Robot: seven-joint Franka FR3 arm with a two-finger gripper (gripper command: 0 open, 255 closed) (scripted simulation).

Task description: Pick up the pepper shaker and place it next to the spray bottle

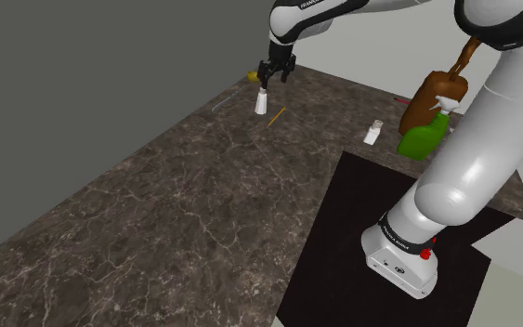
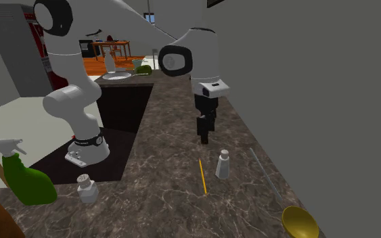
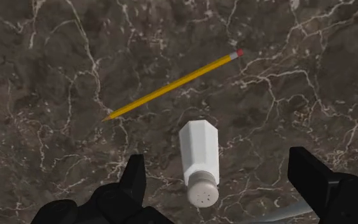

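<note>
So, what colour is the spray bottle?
The spray bottle is green; clearest in the second exterior view.

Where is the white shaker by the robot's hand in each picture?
Shoulder view: shaker at top middle, just below the open gripper.
Second exterior view: shaker right of centre, in the lower half.
Wrist view: shaker in the gripper's gap, not touched.
Shared landmark: the yellow pencil lying beside it.

White pepper shaker (image 1: 262, 100) stands upright, far from spray bottle (image 1: 423, 139).
</note>
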